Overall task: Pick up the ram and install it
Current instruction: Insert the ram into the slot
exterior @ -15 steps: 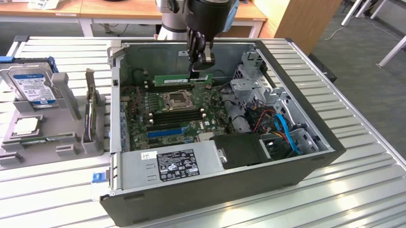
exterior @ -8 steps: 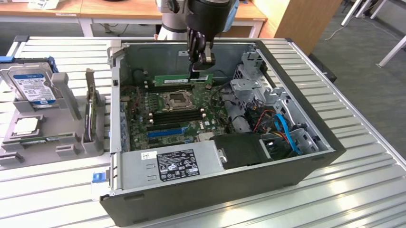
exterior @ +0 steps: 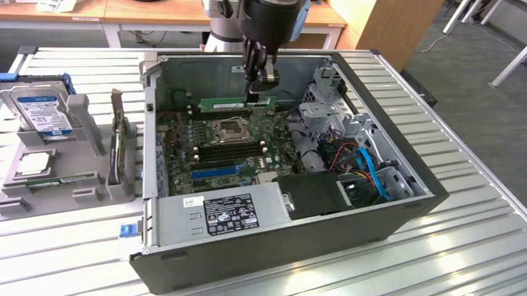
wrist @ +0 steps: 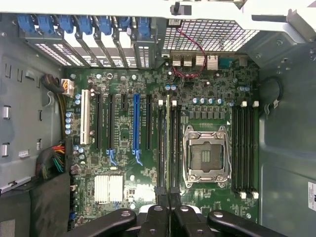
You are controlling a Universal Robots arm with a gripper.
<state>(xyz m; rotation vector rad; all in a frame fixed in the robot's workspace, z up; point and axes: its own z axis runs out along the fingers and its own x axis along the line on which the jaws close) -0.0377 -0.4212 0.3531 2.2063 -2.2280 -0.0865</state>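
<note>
Ram stick point(exterior: 224, 103) is clamped on its long edge between the fingers of the gripper point(exterior: 259, 94), inside the open computer case point(exterior: 395, 203), just beside the empty processor socket point(exterior: 228, 128) and in line with the memory slots point(wrist: 161, 143) next to that socket.

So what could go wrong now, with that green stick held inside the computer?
The jaws are shut on the ram near one end rather than its middle, so pushing down might tilt it and seat one side only. The memory slots are narrow and packed together; a slight misalignment could land it between them. The processor socket sits right beside them, so a slip could strike it.
</note>
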